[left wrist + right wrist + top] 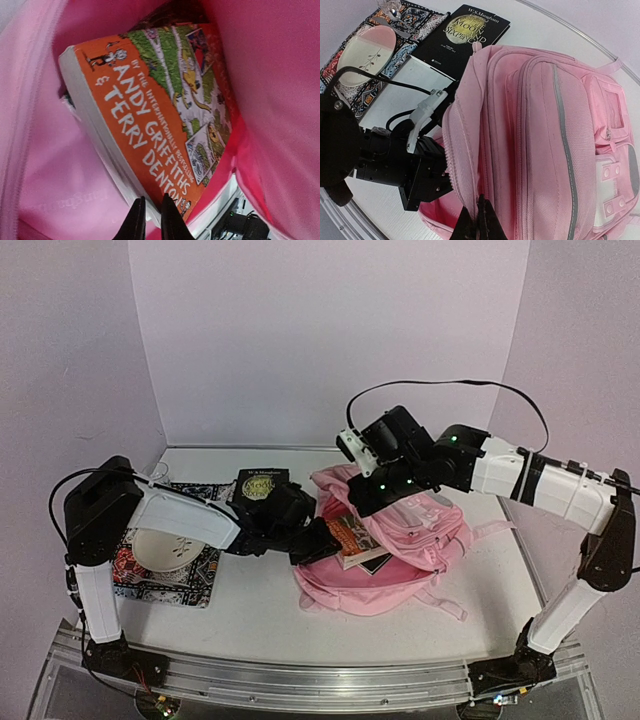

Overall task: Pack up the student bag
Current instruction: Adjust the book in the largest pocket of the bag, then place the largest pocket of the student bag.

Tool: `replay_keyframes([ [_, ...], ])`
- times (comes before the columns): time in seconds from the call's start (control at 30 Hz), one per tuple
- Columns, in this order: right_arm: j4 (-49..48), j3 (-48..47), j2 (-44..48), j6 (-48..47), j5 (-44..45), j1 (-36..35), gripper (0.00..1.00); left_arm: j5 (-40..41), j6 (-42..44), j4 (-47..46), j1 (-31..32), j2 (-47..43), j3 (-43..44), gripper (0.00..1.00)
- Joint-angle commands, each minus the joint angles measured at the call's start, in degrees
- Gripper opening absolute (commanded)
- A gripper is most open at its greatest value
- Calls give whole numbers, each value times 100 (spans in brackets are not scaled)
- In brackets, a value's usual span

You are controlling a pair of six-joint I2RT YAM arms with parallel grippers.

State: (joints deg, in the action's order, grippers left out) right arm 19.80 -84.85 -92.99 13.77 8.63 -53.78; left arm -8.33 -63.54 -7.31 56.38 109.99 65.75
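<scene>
Pink student bag (545, 130) envelops left jaws; right jaws pinch its rim.

**Three cameras, one shared bag**

The top external camera looks down and forward from high behind the arm bases. It takes in the whole table (250, 625), with the student bag (400, 585) toward 4 o'clock of centre. The right wrist camera hangs close above the bag, with the black book (470, 30) at 12 o'clock; both views show that book. The left wrist camera peers from very near into the bag's mouth at the orange book (150, 115), which the top view also shows.
</scene>
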Motion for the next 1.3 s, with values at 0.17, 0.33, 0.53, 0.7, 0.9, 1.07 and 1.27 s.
replay_keyframes([
  [0.17, -635, 6, 256, 90, -84, -3, 0, -421, -648, -1209, 190, 637, 713, 11],
  [0.33, -636, 46, 250, 84, -6, -6, 0, -348, -621, -1280, 301, 892, 959, 13],
  [0.53, -636, 280, 351, 73, 63, -9, 0, 143, -321, -1287, 301, 119, 210, 31],
  [0.7, -631, 618, 410, 149, -75, -7, 0, 806, -27, -1262, 291, -934, -820, 43],
  [0.9, -634, 1185, 434, 354, -438, -9, 0, 1799, 266, -613, 228, -1979, -1700, 59],
  [1.07, -632, 1783, 390, 634, -730, -7, 0, 2947, 863, 909, 137, -2283, -1363, 70],
  [1.27, -603, 2506, 585, 964, -805, -5, 0, 3587, 1499, 1673, -139, -2170, -944, 82],
])
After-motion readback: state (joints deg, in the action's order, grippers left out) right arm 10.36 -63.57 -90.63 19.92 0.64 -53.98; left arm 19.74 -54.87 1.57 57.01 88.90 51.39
